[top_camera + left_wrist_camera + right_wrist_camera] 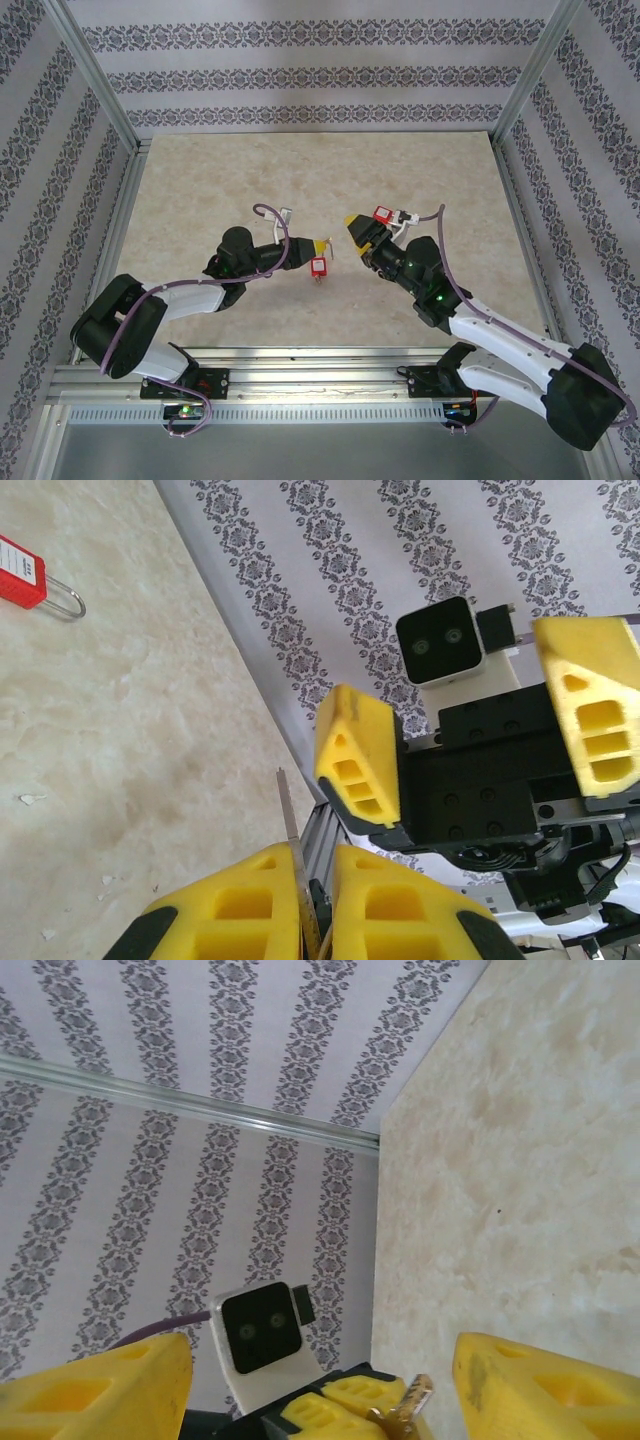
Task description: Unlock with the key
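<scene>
A: Where's key [288, 815]?
B: Pinched btwn left fingers [240, 905], blade poking out, well apart from padlock [22, 572].
A: Right fingers [360, 765]?
B: Spread wide, nothing in them. Padlock lies flat on tabletop [120, 740].

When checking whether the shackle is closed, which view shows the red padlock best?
Left wrist: the red padlock lies on the table, its metal shackle plainly visible, though the frame edge crops the body. Top external shows it small and distant, beside the right gripper.
</scene>
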You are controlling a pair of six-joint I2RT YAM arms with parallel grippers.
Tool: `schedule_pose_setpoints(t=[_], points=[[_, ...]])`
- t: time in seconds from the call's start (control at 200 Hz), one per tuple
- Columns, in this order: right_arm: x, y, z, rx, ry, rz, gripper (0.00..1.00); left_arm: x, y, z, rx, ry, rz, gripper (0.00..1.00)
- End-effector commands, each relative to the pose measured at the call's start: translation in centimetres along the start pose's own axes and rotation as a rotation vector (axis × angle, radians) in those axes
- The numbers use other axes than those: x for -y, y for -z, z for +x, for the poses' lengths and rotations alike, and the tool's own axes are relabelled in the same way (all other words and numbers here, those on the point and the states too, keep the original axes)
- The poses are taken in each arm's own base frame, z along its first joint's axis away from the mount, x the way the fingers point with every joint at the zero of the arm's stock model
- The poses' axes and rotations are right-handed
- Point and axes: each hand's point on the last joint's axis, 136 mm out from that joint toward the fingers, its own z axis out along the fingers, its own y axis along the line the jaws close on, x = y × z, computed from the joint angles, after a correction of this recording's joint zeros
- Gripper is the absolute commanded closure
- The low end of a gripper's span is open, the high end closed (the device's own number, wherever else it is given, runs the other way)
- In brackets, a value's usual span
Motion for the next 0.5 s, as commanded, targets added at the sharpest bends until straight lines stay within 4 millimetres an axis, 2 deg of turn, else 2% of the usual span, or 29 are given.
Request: schedule_pose_setpoints(t=[0.0,0.145,0.38,0.495], points=[[1.0,-0.9,0.2,0.003,-0.031,0.014,0.32,1.9,-0.2,-0.9,0.035,-0.05,0.065,1.0],[1.6,-2.2,0.6,-0.002,-0.049,0.024,0.34,2.2,-0.3,-0.8,0.028,-0.065,0.063,1.0],[0.6,-3.3,1.0,-0.018,-0.062,-0.008,0.39,1.9,-0.4,-0.5,0.02,-0.072,0.043,1.0],[0.9,-3.6,1.4,-0.024,-0.08,-0.009,0.43,1.7,-0.4,-0.5,0.027,-0.071,0.034,1.0]])
